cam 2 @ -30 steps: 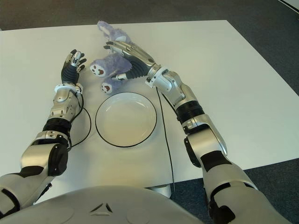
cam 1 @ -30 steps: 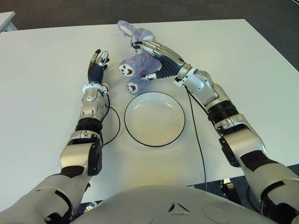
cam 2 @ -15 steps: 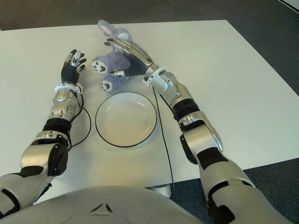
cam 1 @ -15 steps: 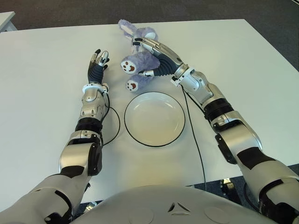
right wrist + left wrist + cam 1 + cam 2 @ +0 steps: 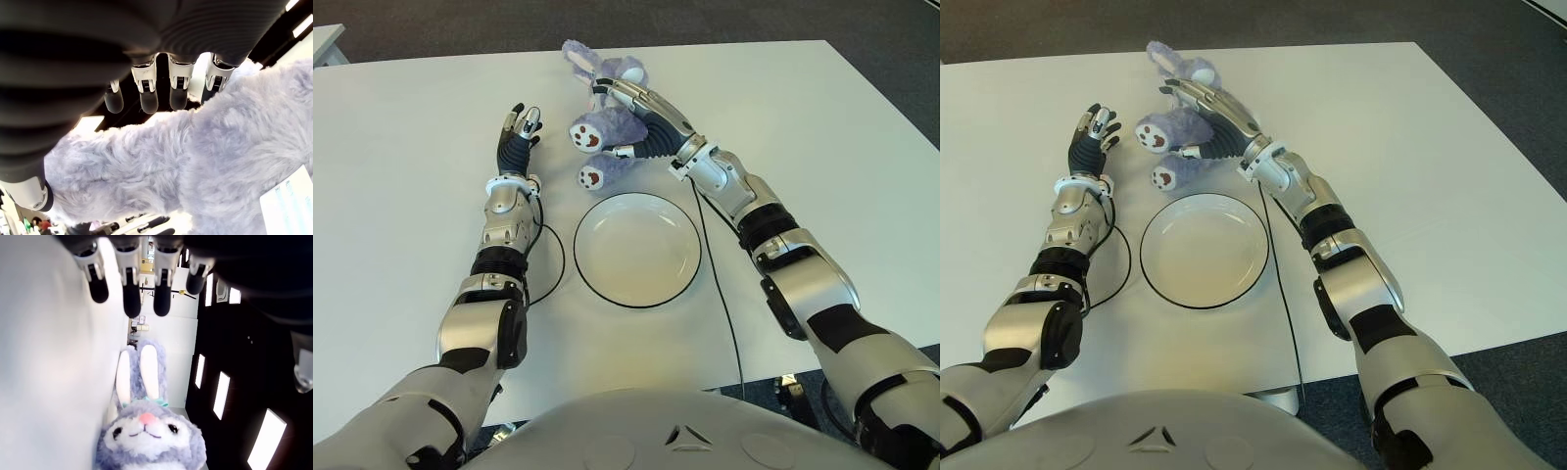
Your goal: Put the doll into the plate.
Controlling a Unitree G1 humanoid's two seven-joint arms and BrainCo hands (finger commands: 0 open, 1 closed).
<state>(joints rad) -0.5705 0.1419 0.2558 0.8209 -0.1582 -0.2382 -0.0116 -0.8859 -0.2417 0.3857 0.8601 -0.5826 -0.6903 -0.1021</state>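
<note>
The doll (image 5: 604, 127), a purple plush rabbit, lies at the far middle of the white table (image 5: 401, 225), its head (image 5: 629, 71) away from me and its feet (image 5: 586, 139) toward the left. My right hand (image 5: 641, 113) lies over its body with straight fingers and the thumb (image 5: 625, 152) by its near side, palm against the fur (image 5: 195, 161). The white black-rimmed plate (image 5: 636, 305) sits empty just nearer than the doll. My left hand (image 5: 517, 137) is idle, left of the doll, fingers (image 5: 131, 293) spread; the doll's face (image 5: 146, 435) shows beyond them.
A black cable (image 5: 555, 259) loops on the table between my left forearm and the plate. Another cable (image 5: 724, 294) runs from my right wrist to the near edge. Dark floor (image 5: 901, 59) lies past the table's far and right edges.
My right hand has pressed further over the doll, and the doll's feet have shifted slightly away and to the right. The left hand has stayed still.
</note>
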